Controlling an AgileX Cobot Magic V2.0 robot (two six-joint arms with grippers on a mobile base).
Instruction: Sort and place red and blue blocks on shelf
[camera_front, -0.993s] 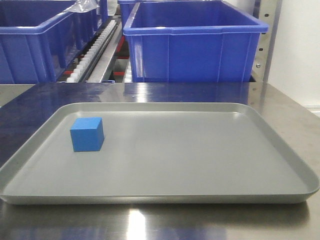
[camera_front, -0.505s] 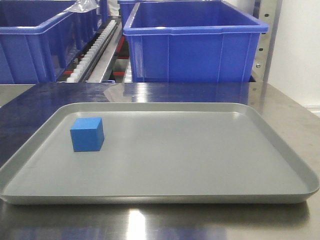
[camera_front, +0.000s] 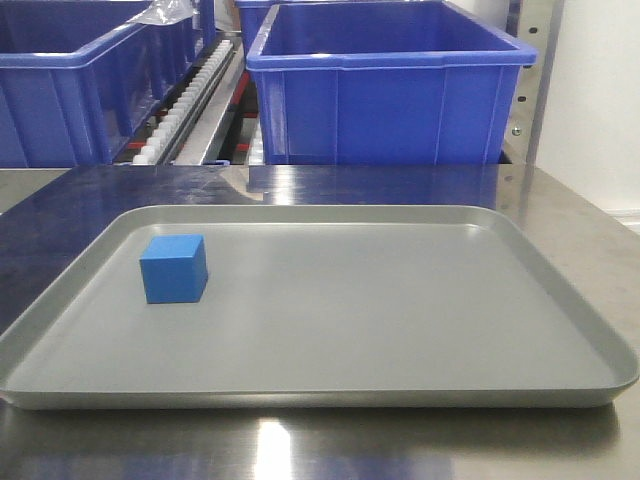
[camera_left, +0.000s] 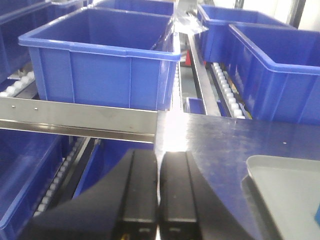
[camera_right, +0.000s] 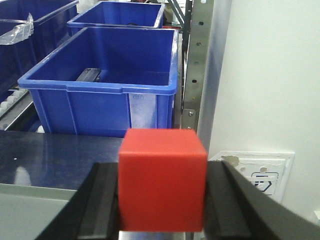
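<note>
The blue block (camera_front: 175, 268) sits on the left part of the grey tray (camera_front: 400, 390) in the front view. The red block (camera_right: 162, 179) shows only in the right wrist view, clamped between the black fingers (camera_right: 102, 205) of my right gripper (camera_right: 161, 200), which is held above the steel tabletop near the tray's right end. My left gripper (camera_left: 159, 192) is shut and empty, over the left edge of the tabletop, facing the shelf rail (camera_left: 75, 117). The shelf's white roller tracks (camera_front: 185, 100) run between the bins. Neither gripper shows in the front view.
Large blue bins stand on the shelf behind the tabletop, one at the right (camera_front: 390, 85) and one at the left (camera_front: 70, 90). The tray's corner (camera_left: 285, 175) lies right of my left gripper. A steel shelf post (camera_right: 197, 65) and a white wall (camera_right: 270, 75) stand at the right.
</note>
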